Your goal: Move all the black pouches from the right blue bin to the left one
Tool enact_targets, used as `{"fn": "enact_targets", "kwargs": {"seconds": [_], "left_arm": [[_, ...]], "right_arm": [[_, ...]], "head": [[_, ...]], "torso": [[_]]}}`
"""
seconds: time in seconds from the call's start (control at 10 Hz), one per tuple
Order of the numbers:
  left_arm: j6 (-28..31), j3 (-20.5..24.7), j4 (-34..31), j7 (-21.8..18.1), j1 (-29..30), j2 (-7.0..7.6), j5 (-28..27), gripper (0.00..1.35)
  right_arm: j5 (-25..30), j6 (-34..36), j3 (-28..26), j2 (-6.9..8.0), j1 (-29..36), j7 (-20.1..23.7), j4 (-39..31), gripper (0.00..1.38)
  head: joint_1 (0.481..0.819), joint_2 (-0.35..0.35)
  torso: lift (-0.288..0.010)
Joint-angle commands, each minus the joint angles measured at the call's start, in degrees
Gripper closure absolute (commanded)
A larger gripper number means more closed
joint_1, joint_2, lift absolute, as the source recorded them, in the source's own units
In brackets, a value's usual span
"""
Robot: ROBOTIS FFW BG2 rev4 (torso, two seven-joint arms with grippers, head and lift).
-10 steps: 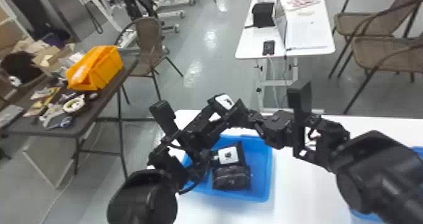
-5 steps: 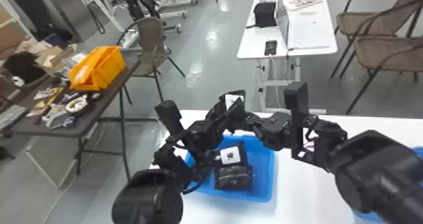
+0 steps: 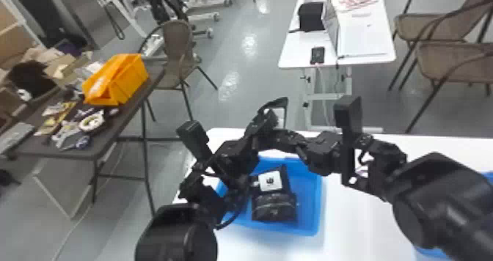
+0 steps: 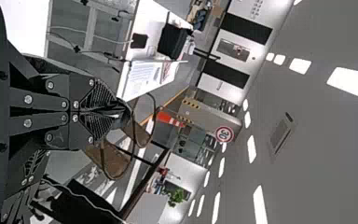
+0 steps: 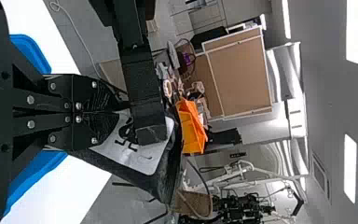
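Gripping a black pouch [image 5: 163, 184] at one edge, the right gripper [image 5: 119, 110] has its two fingers drawn close together, and the pouch stands out from them, raised over the far side of the left bin [image 3: 318, 205]. It looks light and padded, probably soft fabric, holding its flat shape rather than drooping, so nothing about it seems fragile. The pale patch [image 5: 147, 161] may be smoother and more slippery than the cloth; a bite on the bordered edge, a little deeper than the tips, should serve best. The left gripper [image 4: 123, 113] has its fingers brought together on the pouch too, taking hold of it as the right gripper begins to open. Inside the left bin lie a pouch with a white label [image 3: 270, 181] and, just on its near side, a dark pouch [image 3: 273, 209]; their slack sides should give something to pinch. The right bin [image 3: 429, 253] is mostly behind the right arm, so I cannot tell what it holds. Both bins rest on a smooth white table [image 3: 366, 223]. Beyond are a glossy grey floor [image 3: 238, 82], brown chairs [image 3: 455, 57] at the far right, and an orange bin [image 3: 128, 77] on a dark table at left.
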Motion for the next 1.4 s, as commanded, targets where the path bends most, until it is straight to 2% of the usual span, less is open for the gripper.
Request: {"fn": "enact_targets", "kwargs": {"seconds": [0.0,0.1,0.2,0.3,0.4,0.5,0.7,0.8,1.0,1.1,1.2,1.3], "left_arm": [[-3.2,0.6,0.0,0.6,0.9,-0.53,0.0,1.21],[-4.7,1.3,0.0,1.2,1.6,-1.32,0.1,1.21],[-5.8,2.2,0.0,1.6,2.6,-2.29,0.1,1.21],[-7.3,3.5,0.0,1.9,3.8,-2.79,-0.6,1.21],[-8.9,4.3,0.0,2.5,5.1,-2.79,-1.0,1.21],[-11.7,4.7,0.2,4.4,6.9,-2.79,-2.1,1.21],[-15.7,4.2,3.4,6.2,8.9,-2.79,-3.6,1.21],[-17.0,3.5,5.1,6.2,9.3,-2.79,-6.1,1.21],[-18.0,1.3,8.6,6.1,8.8,-2.46,-6.8,1.21],[-21.1,-0.5,10.9,5.5,8.3,-1.50,-4.0,0.98],[-22.8,-0.9,11.3,4.4,8.1,-0.62,-3.2,0.34],[-24.0,-1.0,11.0,4.2,8.0,0.35,-3.5,0.00]], "right_arm": [[-1.0,-0.9,0.0,0.08,0.3,0.0,0.8,1.27],[-1.3,-3.0,-0.6,0.17,0.9,0.0,1.4,0.96],[0.6,-4.6,-3.8,0.61,3.1,0.1,1.1,0.49],[3.6,-5.1,-9.1,1.31,6.4,0.1,-0.2,0.12],[5.5,-6.8,-14.9,2.19,10.0,0.1,-1.3,0.05],[10.1,-9.7,-21.7,3.51,14.0,-0.3,-3.4,0.13],[13.5,-13.8,-31.8,5.18,22.3,-6.4,-7.9,0.21],[13.8,-15.1,-34.4,5.27,25.3,-9.3,-10.1,0.21],[13.8,-15.6,-37.8,5.09,27.7,-11.0,-11.9,0.21],[13.7,-15.6,-38.9,5.00,27.8,-11.0,-12.2,0.21],[13.7,-15.7,-39.1,4.83,27.8,-11.0,-12.4,0.21],[13.8,-16.1,-39.2,4.47,28.1,-11.0,-13.0,0.21]], "head": [[0.695,0.338],[0.695,0.344],[0.695,0.350],[0.695,0.350],[0.695,0.349],[0.695,0.338],[0.695,0.282],[0.695,0.261],[0.695,0.173],[0.695,0.136],[0.695,0.123],[0.695,0.099]], "torso": [[0.000],[0.000],[0.000],[0.000],[0.000],[0.000],[0.000],[0.000],[0.000],[0.000],[0.000],[0.000]]}}
